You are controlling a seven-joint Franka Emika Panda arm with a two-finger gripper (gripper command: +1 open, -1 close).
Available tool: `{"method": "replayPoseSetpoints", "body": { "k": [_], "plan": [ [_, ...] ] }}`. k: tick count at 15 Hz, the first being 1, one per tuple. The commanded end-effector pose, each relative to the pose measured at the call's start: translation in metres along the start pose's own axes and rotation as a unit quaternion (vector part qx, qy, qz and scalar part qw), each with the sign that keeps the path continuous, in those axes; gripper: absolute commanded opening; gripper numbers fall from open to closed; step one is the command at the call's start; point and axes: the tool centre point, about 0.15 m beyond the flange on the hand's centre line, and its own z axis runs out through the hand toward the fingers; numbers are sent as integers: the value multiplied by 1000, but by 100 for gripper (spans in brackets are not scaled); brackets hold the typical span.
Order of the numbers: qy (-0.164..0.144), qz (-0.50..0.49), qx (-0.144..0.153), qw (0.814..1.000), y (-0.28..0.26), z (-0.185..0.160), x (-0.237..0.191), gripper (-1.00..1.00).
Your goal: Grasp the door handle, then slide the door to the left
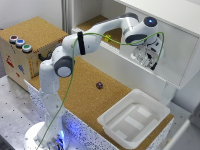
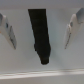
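Observation:
The door (image 1: 172, 52) is a pale grey-white panel on the front of the white cabinet, at the exterior view's right. My gripper (image 1: 146, 58) is up against it. In the wrist view the door (image 2: 60, 62) fills the picture, and its black bar handle (image 2: 41, 37) stands between my two fingers (image 2: 9, 31). My gripper (image 2: 41, 30) is open, with a clear gap between each finger and the handle. In the exterior view the handle is hidden behind my hand.
A white open-topped plastic tray (image 1: 107, 120) sits on the cork tabletop (image 1: 85, 97) below the cabinet. A small dark object (image 1: 99, 85) lies on the cork. A wooden box with coloured buttons (image 1: 20, 42) stands at the exterior view's left. A green cable (image 1: 75, 55) runs along the arm.

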Motion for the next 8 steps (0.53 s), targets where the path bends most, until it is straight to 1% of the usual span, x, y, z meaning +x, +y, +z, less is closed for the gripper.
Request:
{"method": "replayPoseSetpoints", "body": {
  "k": [1,2,4,8],
  "plan": [
    [27,-37,-68,997,-14,5,1,100],
    [24,-41,-71,996,-14,7,2,100],
    [20,-41,-63,997,-11,11,4,100],
    [29,-19,-55,998,-3,16,13,100]
  ]
}}
